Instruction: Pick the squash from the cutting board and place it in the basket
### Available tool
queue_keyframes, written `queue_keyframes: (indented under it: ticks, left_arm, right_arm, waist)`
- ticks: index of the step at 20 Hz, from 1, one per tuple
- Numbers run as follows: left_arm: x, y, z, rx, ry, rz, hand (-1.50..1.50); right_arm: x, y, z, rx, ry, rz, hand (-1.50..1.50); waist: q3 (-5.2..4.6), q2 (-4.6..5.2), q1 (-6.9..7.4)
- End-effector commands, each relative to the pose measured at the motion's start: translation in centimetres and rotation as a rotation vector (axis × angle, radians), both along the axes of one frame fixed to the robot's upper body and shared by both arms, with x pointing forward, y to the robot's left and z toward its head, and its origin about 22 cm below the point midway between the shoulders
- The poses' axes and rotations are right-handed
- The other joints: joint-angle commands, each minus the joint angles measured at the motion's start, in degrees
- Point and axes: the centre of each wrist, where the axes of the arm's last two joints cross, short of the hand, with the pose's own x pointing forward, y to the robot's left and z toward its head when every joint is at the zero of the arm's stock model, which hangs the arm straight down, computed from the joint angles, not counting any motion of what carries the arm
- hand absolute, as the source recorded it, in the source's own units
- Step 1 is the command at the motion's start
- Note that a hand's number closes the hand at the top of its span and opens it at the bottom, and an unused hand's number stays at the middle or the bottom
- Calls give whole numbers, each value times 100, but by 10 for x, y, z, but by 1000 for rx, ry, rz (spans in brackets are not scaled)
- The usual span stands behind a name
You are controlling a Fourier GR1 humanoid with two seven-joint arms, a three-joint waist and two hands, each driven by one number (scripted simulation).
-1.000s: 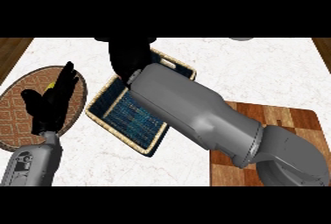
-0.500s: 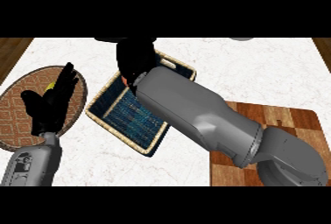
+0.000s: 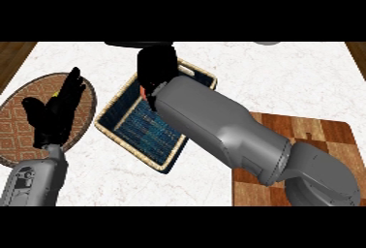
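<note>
- The right hand [image 3: 157, 68] is over the rectangular woven basket with the dark blue lining [image 3: 118, 104], fingers curled round the orange squash [image 3: 145, 91].
- Only a sliver of the squash shows below the hand, at about 12 o'clock of the basket; its shape is hidden.
- Risk, as I judge it: the hand sits close to the basket's far rim, so a release here could send the squash rolling out over the edge.
- The left hand [image 3: 57, 109] rests open, fingers up, over the round patterned mat [image 3: 18, 128] at 9 o'clock.
- The brown chequered wooden cutting board [image 3: 314, 133] lies at 4 o'clock, nothing showing on its visible part.
</note>
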Motion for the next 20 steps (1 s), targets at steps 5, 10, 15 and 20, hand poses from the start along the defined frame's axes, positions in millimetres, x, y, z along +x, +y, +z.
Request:
queue_keyframes:
  ticks: [5, 10, 15, 20]
  left_arm:
    - [-10, -9, -10, -19, -3, 7, 0]
    - [2, 8, -8, -17, 9, 28, 0]
    - [-3, -1, -5, -22, 26, 8, 0]
    - [-14, 11, -13, -14, 2, 66, 0]
  right_arm:
    - [-3, -5, -15, 87, -7, -98, -150]
    - [1, 3, 19, 330, -88, -63, -150]
    - [-8, 10, 34, 583, -146, -119, -150]
    - [-5, 4, 40, 767, -142, -217, -150]
  waist:
    - [3, -7, 12]
    - [3, 8, -105]
    - [8, -32, -99]
    - [12, -83, -308]
